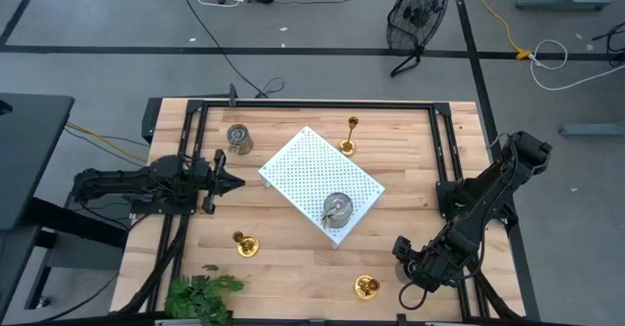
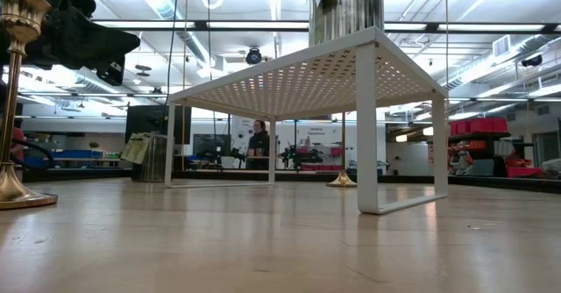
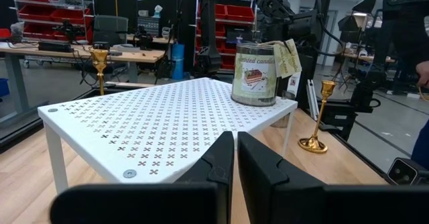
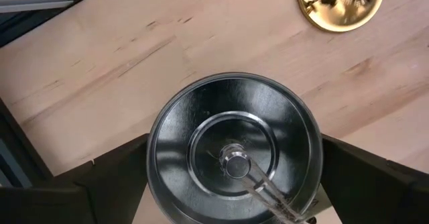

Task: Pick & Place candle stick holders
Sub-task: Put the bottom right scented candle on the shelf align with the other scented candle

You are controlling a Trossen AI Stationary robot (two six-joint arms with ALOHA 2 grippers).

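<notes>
A silver tin (image 4: 234, 150) with a knobbed lid sits on the table straight below my right gripper (image 4: 234, 184), whose open fingers flank it near the table's near right corner (image 1: 405, 260). A second tin (image 1: 337, 209) rests on the white perforated board's (image 1: 303, 165) near corner, and a third (image 1: 238, 138) stands on the table at the far left. Brass holders stand upright on their round bases at the far side (image 1: 349, 136), near left (image 1: 244, 245) and near right (image 1: 366, 287). My left gripper (image 1: 229, 180) waits shut at the left, pointing level toward the board. My right gripper comes from above, pointing steeply down, with one finger (image 4: 114, 184) and the other (image 4: 365, 184) close against opposite sides of the tin's wall (image 4: 153, 163). Whether they touch the wall I cannot tell.
A green plant (image 1: 200, 297) lies at the near left corner. The board stands on thin legs (image 2: 366, 144) with room beneath it. A black frame (image 1: 449, 150) runs along the table's sides. A person (image 2: 259, 139) stands far behind the table.
</notes>
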